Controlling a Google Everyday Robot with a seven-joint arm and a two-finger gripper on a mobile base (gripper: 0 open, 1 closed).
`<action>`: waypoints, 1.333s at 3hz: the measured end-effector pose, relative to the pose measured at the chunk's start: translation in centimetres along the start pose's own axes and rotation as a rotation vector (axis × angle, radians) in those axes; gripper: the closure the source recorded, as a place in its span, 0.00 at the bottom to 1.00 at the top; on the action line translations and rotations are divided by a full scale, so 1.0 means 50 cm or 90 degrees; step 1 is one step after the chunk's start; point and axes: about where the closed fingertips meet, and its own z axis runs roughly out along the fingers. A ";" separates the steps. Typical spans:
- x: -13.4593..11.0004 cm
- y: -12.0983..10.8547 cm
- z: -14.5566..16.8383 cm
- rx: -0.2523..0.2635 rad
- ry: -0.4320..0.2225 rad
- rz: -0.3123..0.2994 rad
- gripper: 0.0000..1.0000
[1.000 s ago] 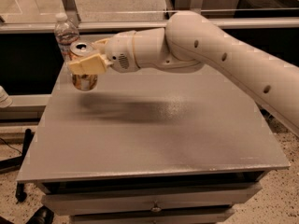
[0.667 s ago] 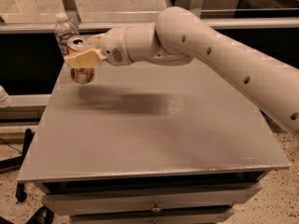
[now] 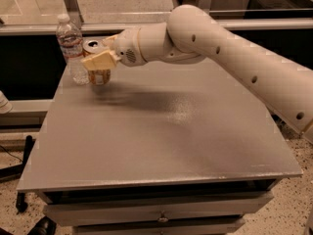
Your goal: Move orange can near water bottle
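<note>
The water bottle (image 3: 72, 48), clear with a white cap and a white-and-red label, stands at the table's far left corner. The orange can (image 3: 99, 75), with its silver top showing, stands upright just right of the bottle, nearly touching it, its base at the tabletop. My gripper (image 3: 101, 53) is around the can, one cream finger (image 3: 100, 60) across its front and the other behind it, shut on the can. The white arm reaches in from the right.
The grey table (image 3: 166, 131) has its left edge close to the bottle and its far edge just behind the bottle. A glass partition with a metal rail (image 3: 29, 30) runs behind it. Drawers (image 3: 161, 214) sit under the front edge.
The gripper has carried the can from in front of the bottle to its right side and down to the tabletop. The bottle has not moved.
</note>
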 end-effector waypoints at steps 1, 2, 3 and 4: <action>0.014 -0.011 -0.002 0.001 0.012 0.000 0.90; 0.024 -0.010 0.005 -0.009 0.023 0.005 0.74; 0.032 -0.008 0.009 -0.014 0.029 0.009 0.51; 0.039 -0.006 0.012 -0.016 0.032 0.010 0.27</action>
